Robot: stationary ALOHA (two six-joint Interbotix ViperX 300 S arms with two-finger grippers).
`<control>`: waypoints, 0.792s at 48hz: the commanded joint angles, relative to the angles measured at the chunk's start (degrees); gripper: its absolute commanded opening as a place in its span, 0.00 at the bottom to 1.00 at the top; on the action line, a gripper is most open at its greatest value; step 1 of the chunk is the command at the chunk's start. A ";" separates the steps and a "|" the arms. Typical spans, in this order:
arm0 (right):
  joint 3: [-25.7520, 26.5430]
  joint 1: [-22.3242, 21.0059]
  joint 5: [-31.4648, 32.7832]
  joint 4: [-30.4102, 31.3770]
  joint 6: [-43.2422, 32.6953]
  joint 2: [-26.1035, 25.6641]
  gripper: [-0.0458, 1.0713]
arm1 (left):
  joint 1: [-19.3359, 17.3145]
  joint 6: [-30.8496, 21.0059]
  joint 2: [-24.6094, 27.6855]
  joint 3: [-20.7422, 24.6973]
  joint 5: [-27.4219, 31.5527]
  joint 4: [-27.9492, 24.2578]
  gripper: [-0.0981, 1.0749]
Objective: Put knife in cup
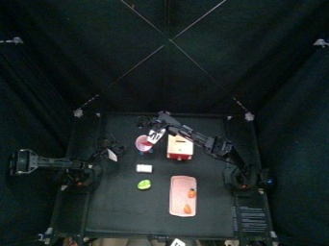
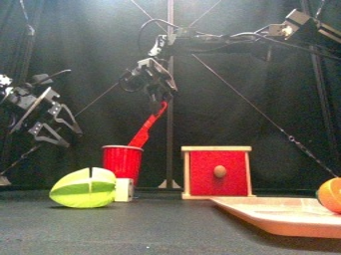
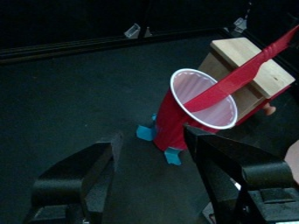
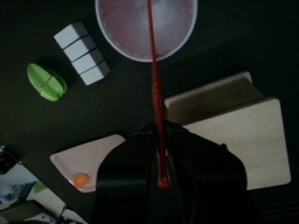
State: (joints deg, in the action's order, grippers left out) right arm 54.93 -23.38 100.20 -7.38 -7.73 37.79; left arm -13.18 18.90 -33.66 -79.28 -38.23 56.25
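Note:
The cup [image 2: 123, 161] is small, round and red-pink, and stands left of the table's middle; it also shows in the top view [image 1: 144, 143]. A red knife [image 2: 151, 125] leans in it, blade end down inside the cup [image 3: 193, 105] and handle slanting up to the right. My right gripper [image 2: 152, 88] hangs over the cup, opening, the knife [image 4: 156, 96] handle's end between its jaws. My left gripper [image 3: 158, 185] rests open at the table's left, facing the cup, holding nothing.
A red-and-white box [image 2: 216, 171] stands just right of the cup. A green object [image 2: 83, 187] and white blocks [image 4: 82, 52] lie in front of the cup. A salmon-pink tray [image 2: 273, 214] with an orange piece [image 2: 330, 195] sits at the front right.

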 commanded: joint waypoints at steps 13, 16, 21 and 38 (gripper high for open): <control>3.08 0.00 0.35 0.79 -0.26 -1.41 0.80 | -0.09 0.00 0.09 0.62 -0.26 -0.26 0.87; 3.08 0.00 0.44 0.97 -0.26 -1.41 0.80 | -0.09 0.00 0.09 0.70 -0.26 -0.26 0.87; 3.08 0.09 0.53 0.97 -0.18 -1.41 0.80 | -0.09 0.00 0.09 0.62 -0.26 -0.26 0.87; 1.58 0.09 1.23 1.05 -0.26 -2.37 0.80 | -0.09 0.09 0.09 0.70 -0.26 -0.35 0.87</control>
State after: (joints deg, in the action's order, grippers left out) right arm 56.43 -23.20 101.16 -6.33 -8.09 37.79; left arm -13.18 18.90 -33.57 -79.28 -38.23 56.16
